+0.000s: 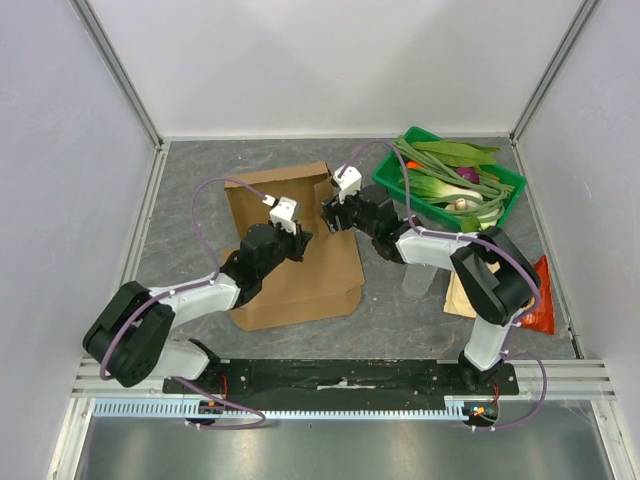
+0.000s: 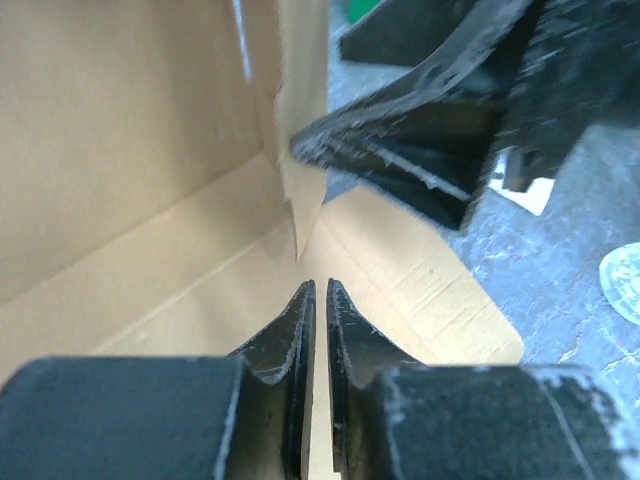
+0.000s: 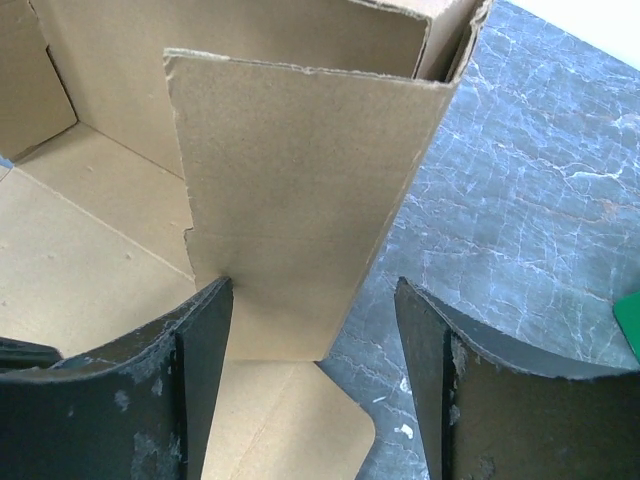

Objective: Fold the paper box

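Paper box [image 1: 300, 280] lies centre-left on the grey table [image 1: 190, 200], with its rear wall and a side flap [image 3: 300, 190] stood upright. Left arm reaches low over the base panel. Left gripper [image 2: 318, 287] shows only a thin slit between the fingers; can't tell if anything is pinched. Right arm bends in from the right. Right gripper [image 3: 315, 290] is spread wide, in front of the flap and clamping nothing.

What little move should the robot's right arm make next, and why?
Probably close the right gripper on the upright flap of the paper box: the flap stands in front of its open fingers, a gap showing beside it, so nothing grips it yet.
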Controlling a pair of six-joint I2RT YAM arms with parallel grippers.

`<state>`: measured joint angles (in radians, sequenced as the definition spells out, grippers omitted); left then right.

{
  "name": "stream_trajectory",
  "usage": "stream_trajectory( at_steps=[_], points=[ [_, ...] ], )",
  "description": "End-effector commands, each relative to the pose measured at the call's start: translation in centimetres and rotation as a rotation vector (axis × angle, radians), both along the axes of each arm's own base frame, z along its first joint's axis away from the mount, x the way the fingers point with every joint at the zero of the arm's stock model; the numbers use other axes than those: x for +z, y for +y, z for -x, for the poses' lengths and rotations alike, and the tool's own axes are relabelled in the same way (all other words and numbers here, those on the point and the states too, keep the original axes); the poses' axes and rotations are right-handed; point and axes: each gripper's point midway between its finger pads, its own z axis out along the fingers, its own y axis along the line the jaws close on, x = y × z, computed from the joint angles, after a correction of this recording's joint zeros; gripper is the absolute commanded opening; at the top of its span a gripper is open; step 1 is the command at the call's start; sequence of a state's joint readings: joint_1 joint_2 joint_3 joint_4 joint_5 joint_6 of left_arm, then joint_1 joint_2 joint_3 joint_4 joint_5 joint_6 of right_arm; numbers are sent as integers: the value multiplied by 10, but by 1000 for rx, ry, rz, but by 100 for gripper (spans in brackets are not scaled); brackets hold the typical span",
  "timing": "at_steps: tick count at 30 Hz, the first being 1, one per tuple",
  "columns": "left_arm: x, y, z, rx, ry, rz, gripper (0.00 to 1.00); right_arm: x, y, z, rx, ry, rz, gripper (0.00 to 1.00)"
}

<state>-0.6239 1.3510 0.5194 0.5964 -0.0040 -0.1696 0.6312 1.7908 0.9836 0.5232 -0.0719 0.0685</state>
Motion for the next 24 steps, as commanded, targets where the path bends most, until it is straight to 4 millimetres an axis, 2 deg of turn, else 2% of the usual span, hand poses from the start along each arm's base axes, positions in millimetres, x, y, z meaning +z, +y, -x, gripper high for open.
stream_trajectory(
  at_steps=[1,3,7,9,10,12,14,19,24],
  points=[
    [-43,16,-3,186,238,13,10,24,12,-13,25,-84,-35,72],
    [-63,19,-3,237,316,8,7,22,13,-13,30,-84,-35,69],
    [-90,28,-2,334,407,-6,4,17,16,-12,54,-82,-41,66],
    [-94,30,-6,374,430,-4,2,16,15,-14,48,-88,-43,66],
    [-107,35,-1,398,480,-36,2,18,14,-16,41,-97,-53,66],
    [-108,29,-4,408,513,-17,2,19,14,-18,39,-95,-79,65],
    [-121,29,1,431,564,-27,2,20,12,-24,36,-101,-93,65],
    [-137,28,8,438,629,-33,2,16,17,-25,79,-114,-117,62],
    [-143,30,12,436,629,-39,2,16,19,-30,70,-137,-143,51]
  ],
)
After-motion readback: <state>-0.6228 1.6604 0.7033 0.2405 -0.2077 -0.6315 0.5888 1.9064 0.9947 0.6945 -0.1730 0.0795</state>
